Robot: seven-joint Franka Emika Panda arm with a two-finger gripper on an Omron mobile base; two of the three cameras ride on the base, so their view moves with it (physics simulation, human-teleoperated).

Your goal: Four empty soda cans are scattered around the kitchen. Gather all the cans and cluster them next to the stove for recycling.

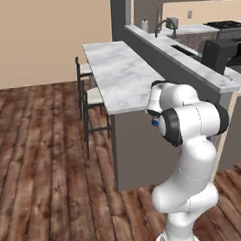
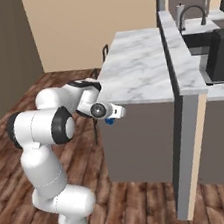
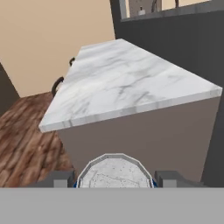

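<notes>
White arm [image 1: 187, 154] of glossy rounded segments, black bands at the joints. Round white base. Small blue can held in the gripper; end effector [image 3: 114, 179] fingers [image 3: 59, 178] dark grey, blocky.

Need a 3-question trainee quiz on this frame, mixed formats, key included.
1. True or false: the claw is shut on a can.
2. In the hand view, what lies straight ahead of the claw? A) marble counter B) fridge C) open drawer
3. What seating stands along the counter's wall-facing side?

Key: 1 true. 2 A. 3 stools.
</notes>
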